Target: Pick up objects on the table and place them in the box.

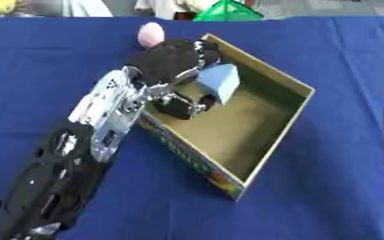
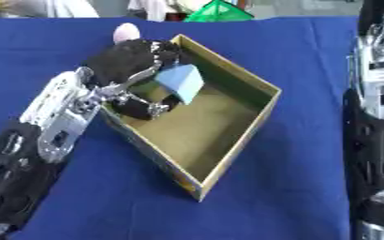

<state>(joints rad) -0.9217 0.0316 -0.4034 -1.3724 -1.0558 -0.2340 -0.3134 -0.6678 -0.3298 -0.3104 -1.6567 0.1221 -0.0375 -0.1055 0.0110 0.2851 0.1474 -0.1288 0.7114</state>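
desk [image 1: 326, 187]: covered in blue cloth, carries all items.
box [image 1: 287, 119]: open cardboard, brown inside, printed outer wall, set askew at the middle of the desk.
left robot hand [image 1: 172, 61]: reaches in from the lower left over the box's near-left corner, fingers and thumb curled around a light blue block [image 1: 220, 82]; the block is held above the box's left interior, tilted.
pink object [image 1: 150, 33]: small, rounded, on the desk just behind the left robot hand, outside the box.
green object [image 2: 220, 11]: at the far desk edge, partly shown.
right arm [image 2: 380, 117]: the right eye view shows it as a black and silver column along the right edge; the left eye view catches only a dark sliver of it. right robot hand itself shows partly at the right eye view's top right corner.
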